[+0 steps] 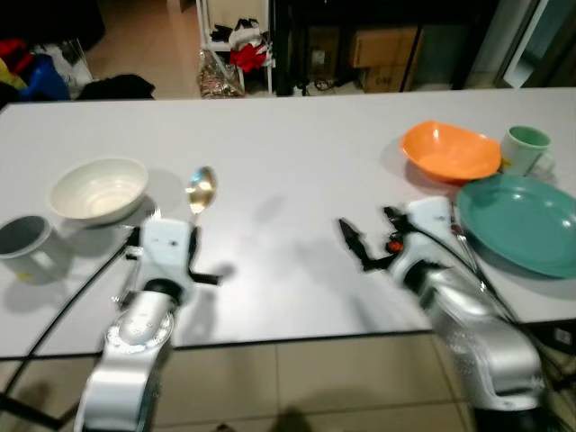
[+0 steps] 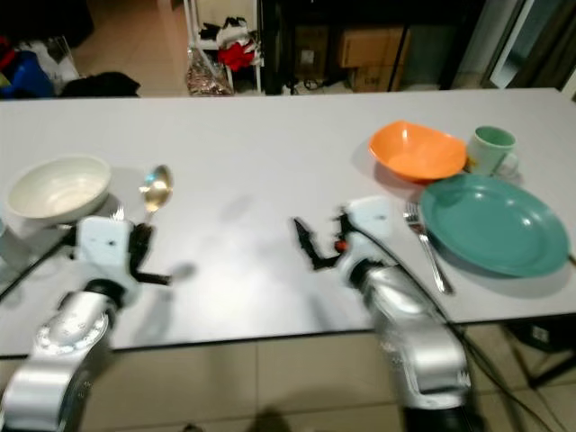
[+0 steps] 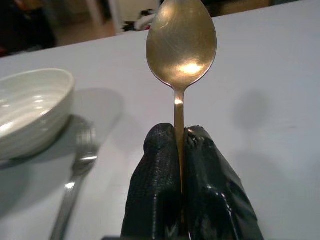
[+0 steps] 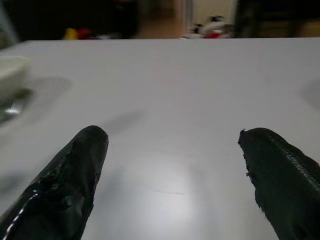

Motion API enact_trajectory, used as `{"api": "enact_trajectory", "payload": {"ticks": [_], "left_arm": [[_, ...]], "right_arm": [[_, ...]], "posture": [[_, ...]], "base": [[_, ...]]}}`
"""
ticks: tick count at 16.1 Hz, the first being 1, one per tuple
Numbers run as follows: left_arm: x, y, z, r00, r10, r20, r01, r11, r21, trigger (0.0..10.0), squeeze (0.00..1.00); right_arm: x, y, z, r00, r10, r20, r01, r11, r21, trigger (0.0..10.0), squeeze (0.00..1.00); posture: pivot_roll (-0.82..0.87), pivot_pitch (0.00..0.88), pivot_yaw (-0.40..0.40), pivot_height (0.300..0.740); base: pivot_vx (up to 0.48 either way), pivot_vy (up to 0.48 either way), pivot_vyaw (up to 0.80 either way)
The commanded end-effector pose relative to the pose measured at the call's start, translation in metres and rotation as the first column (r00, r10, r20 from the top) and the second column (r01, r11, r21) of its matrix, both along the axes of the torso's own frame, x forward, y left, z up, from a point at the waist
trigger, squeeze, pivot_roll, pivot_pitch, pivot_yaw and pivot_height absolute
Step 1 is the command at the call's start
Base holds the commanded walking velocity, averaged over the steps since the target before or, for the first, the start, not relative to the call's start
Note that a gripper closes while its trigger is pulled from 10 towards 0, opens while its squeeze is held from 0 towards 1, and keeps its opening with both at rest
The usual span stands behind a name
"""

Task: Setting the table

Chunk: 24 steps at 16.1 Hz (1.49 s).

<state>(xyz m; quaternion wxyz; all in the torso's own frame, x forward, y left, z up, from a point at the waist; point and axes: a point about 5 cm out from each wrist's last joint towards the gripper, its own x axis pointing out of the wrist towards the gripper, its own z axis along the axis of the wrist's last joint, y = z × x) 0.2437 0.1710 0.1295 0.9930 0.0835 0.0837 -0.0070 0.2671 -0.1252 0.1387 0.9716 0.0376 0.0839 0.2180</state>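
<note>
Pinching a gold spoon (image 3: 181, 47) by its handle, the left tool (image 3: 182, 150) is clamped; the right tool (image 4: 172, 145) gapes wide, empty.

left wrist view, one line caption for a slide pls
Left gripper shut on a gold spoon, white bowl alongside.

The gold spoon (image 3: 181, 47) has its lower handle buried between the left gripper (image 3: 181, 145) fingers. The white bowl is cut by the frame edge. Part of a fork (image 3: 76, 185) is cropped. The background clutter (image 1: 236, 54) is too blurred to identify.
</note>
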Motion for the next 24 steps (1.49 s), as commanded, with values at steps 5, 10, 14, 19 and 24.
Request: {"api": "enact_trajectory", "payload": {"ticks": [5, 10, 14, 19, 24], "left_arm": [[0.004, -0.004, 0.002, 1.000, -0.001, 0.014, 0.001, 1.000, 0.001, 10.0, 0.00], [0.016, -0.002, 0.001, 1.000, 0.010, -0.013, -0.011, 0.999, -0.036, 10.0, 0.00], [0.038, -0.005, -0.004, 0.997, -0.042, -0.057, 0.040, 0.999, -0.035, 10.0, 0.00], [0.078, 0.003, -0.014, 0.982, -0.068, -0.179, 0.067, 0.998, -0.009, 10.0, 0.00], [0.115, 0.009, -0.012, 0.972, -0.040, -0.231, 0.031, 0.999, -0.042, 10.0, 0.00]], "right_arm": [[-0.001, -0.010, 0.002, 1.000, -0.017, -0.001, 0.017, 1.000, -0.021, 10.0, 0.00], [0.003, -0.009, 0.009, 1.000, 0.004, 0.006, -0.004, 1.000, -0.022, 10.0, 0.00], [0.001, -0.007, 0.013, 0.999, 0.031, 0.005, -0.031, 0.999, -0.016, 10.0, 0.00], [-0.006, -0.002, 0.012, 0.984, 0.175, -0.014, -0.176, 0.982, -0.065, 10.0, 0.00], [-0.023, 0.002, 0.013, 0.894, 0.445, -0.045, -0.447, 0.884, -0.135, 10.0, 0.00]], "posture": [[-0.09, 0.000, 0.044, 0.740], [-0.11, 0.000, 0.049, 0.740], [-0.11, 0.000, 0.046, 0.740], [-0.13, 0.000, 0.042, 0.740], [-0.14, 0.009, 0.033, 0.740]], "base": [[0.000, -0.480, 0.00], [0.000, 0.000, 0.00], [0.000, 0.000, 0.00], [0.000, 0.000, 0.00], [0.000, 0.000, 0.00]]}}
